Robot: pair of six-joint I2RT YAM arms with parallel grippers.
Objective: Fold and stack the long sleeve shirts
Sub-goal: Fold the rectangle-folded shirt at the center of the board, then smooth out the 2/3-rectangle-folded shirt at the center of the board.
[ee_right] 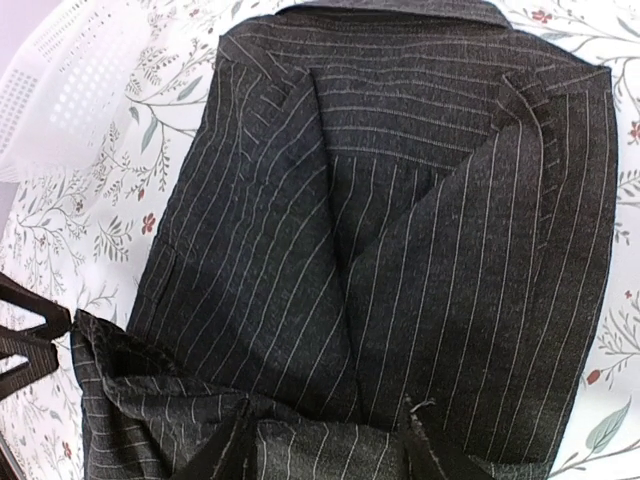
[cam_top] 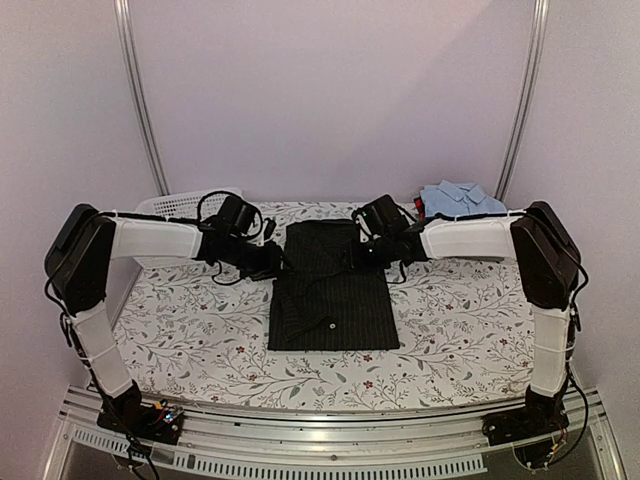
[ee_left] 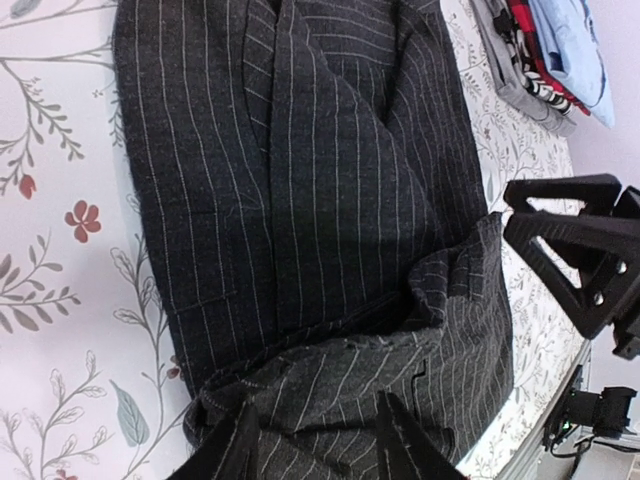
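Seemingly mid-fold: the black pinstriped button-up shirt point(cam_top: 332, 300) lies central on the floral-print counter point(cam_top: 200, 340), left pincer point(cam_top: 272, 262) and right pincer point(cam_top: 362, 255) parted over a turned-over edge, gripping nothing. Next likely needs a fresh grasp for another fold, then stacking with the light blue collared shirt point(cam_top: 460, 197)

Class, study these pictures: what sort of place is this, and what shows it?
Probably a robot test cell: two arms bolted to a metal rail, plain walls with aluminium posts, and a flowered table carrying a black pinstriped shirt.

Pinstriped shirt point(cam_top: 333, 290) folded centrally; blue shirt point(cam_top: 460, 197) far-right.
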